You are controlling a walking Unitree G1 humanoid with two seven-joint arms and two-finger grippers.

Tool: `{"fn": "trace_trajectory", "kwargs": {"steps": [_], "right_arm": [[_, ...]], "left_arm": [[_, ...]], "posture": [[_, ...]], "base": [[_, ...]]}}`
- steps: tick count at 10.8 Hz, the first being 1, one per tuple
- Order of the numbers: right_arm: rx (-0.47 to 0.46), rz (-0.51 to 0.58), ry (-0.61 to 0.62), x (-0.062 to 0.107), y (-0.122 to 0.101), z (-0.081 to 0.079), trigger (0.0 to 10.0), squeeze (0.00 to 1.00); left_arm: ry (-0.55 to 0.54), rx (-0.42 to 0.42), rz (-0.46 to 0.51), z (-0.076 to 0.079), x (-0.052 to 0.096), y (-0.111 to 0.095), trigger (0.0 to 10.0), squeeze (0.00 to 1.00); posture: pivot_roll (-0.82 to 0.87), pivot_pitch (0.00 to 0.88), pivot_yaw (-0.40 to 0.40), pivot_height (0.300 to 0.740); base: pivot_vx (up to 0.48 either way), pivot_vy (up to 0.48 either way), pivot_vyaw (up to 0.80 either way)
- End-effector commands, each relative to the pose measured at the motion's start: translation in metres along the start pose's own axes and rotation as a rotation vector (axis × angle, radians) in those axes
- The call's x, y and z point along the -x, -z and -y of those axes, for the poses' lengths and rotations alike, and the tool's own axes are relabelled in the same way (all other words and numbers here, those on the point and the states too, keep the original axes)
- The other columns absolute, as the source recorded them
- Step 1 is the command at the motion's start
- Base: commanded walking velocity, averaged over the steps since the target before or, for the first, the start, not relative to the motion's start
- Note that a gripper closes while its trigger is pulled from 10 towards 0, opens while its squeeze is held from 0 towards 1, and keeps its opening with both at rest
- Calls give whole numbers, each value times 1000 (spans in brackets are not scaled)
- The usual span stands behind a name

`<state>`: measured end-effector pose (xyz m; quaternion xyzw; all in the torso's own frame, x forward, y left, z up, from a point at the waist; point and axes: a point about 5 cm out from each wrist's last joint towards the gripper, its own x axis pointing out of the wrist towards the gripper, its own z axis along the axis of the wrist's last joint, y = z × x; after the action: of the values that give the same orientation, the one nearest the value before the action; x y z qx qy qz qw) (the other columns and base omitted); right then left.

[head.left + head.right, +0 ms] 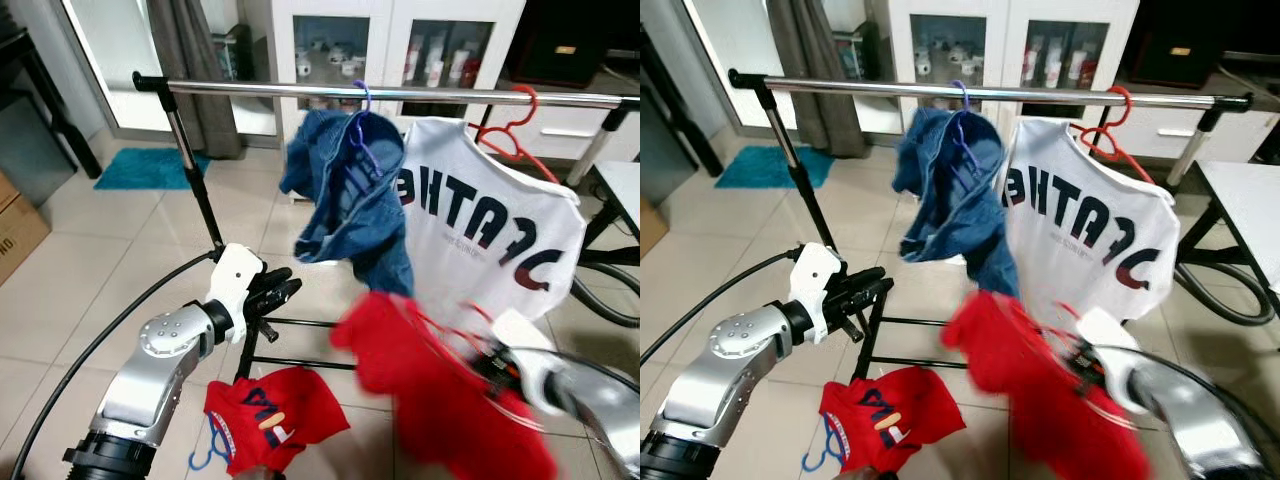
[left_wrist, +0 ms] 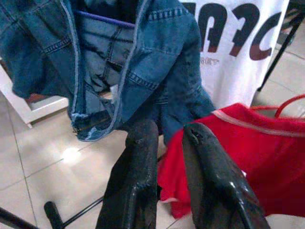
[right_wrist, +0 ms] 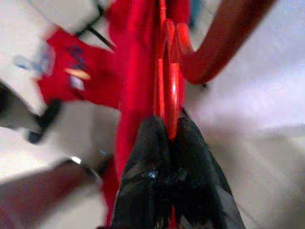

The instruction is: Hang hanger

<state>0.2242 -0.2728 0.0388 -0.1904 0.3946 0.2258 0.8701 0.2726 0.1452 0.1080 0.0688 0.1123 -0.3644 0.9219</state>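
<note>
A home, laundry corner of a living room. Pale tiled floor (image 1: 90,260) under me. Far wall: white glass-door cabinet (image 1: 385,45) holding cups and bottles. Grey curtain (image 1: 195,70) far left, teal mat (image 1: 150,168) below it. Metal clothes rail (image 1: 400,94) carrying garments.

Teal mat (image 1: 150,167), glass-door cabinet (image 1: 385,50)

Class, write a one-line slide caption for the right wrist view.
Right gripper pinches a red hanger carrying a red garment, blurred, above another red shirt on the floor.
</note>
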Motion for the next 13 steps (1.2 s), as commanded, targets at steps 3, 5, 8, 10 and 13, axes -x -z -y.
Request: {"fn": "trace_trajectory", "kwargs": {"steps": [3, 5, 8, 10, 13], "right_arm": [[-10, -43, 156, 16, 10, 24, 10000, 0], [124, -147, 141, 16, 19, 26, 10000, 0], [42, -35, 166, 3, 1, 21, 10000, 0], [-112, 201, 189, -9, -45, 17, 10000, 0], [-117, 271, 285, -19, -88, 22, 10000, 0]], "left_arm": [[48, -50, -20, 3, -6, -2, 10000, 0], [50, -59, -28, 3, -6, -1, 10000, 0], [34, -52, -27, 5, -3, 1, 10000, 0], [37, -44, -18, 9, 0, 3, 10000, 0], [23, -56, -5, 5, -2, -2, 10000, 0]], "posture": [[-75, 31, 71, 740], [-73, 36, 70, 740], [-67, 72, 46, 740], [-66, 78, 43, 740], [-54, 57, 35, 740]], "base": [[0, 0, 0], [0, 0, 0], [0, 0, 0], [0, 0, 0], [0, 0, 0]]}}
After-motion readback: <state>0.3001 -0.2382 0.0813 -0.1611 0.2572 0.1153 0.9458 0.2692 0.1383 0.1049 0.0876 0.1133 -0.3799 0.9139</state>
